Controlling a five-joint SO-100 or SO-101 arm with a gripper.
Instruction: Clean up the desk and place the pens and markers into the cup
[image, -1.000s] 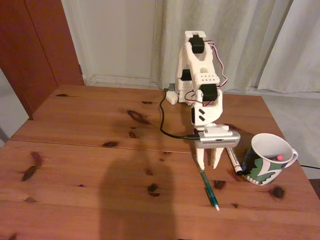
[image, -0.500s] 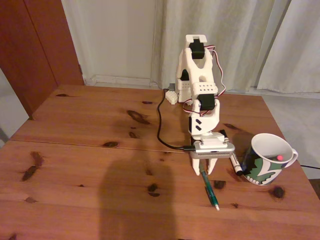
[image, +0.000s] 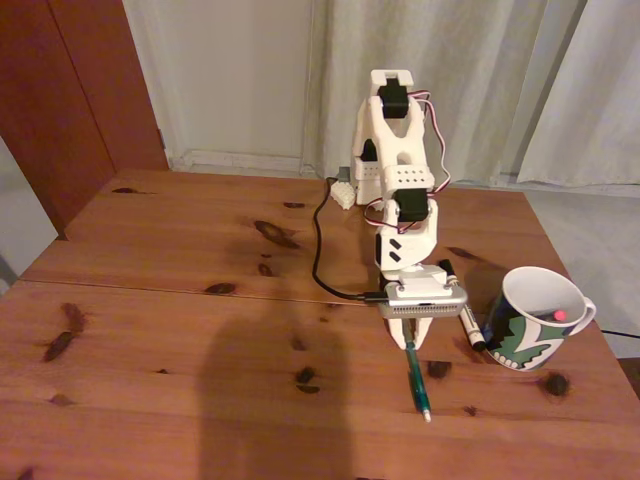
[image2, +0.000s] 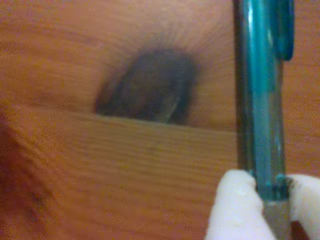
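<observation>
- The green pen (image: 414, 380) is pinched near its upper end between the white fingers (image2: 235, 210), which are closed on it; the pen lies on the worktop (image: 180, 330), left of the mug (image: 535, 318) in the fixed view.
- The step in hand is judged to be the grasp.
- Next, a lift and a carry over the mug's rim are called for.
- The marker (image: 466, 320) lies just beside the mug.
- No readable writing is seen.

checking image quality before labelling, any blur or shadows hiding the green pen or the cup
Fixed view: dim warm light, a big soft shadow on the desk, but the green pen and cup stay clear. Wrist view: close and soft-focused, the pen between the white fingertips is still readable.
</observation>
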